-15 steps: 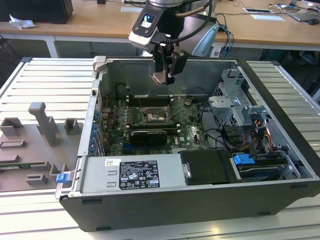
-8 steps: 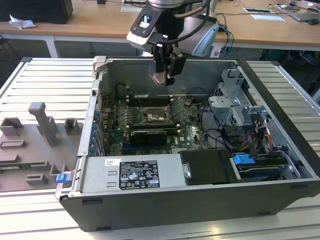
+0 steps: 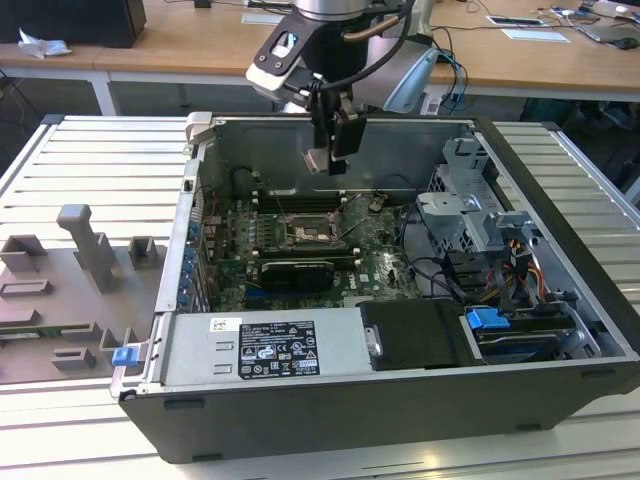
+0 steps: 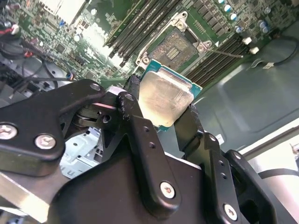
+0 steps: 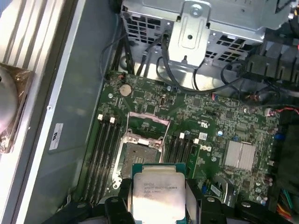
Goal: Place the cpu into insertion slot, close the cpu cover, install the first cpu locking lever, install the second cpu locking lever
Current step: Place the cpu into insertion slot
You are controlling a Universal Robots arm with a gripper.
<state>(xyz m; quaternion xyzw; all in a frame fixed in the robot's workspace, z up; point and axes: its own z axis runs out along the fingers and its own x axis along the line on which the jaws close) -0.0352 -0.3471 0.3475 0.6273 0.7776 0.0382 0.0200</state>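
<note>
My gripper [image 3: 322,160] hangs inside the open computer case, above the green motherboard [image 3: 375,250]. It is shut on the cpu [image 4: 164,99], a flat square chip with a silvery top, gripped by two opposite edges between the black fingers [image 4: 138,122]. The insertion slot [image 5: 139,157] lies bare below and just ahead of the held cpu [image 5: 158,190], with a clear gap between them. The cpu cover [image 5: 148,116] stands flipped open at the slot's far edge. A thin metal lever [image 4: 229,54] sticks out beside the insertion slot [image 4: 175,46].
Memory slots [image 5: 103,154] flank the socket. A metal drive cage [image 3: 465,205] with loose cables [image 3: 440,275] fills the exterior view's right; the power supply [image 3: 265,350] sits along the case front. A grey fixture plate [image 3: 70,290] lies outside, on the exterior view's left.
</note>
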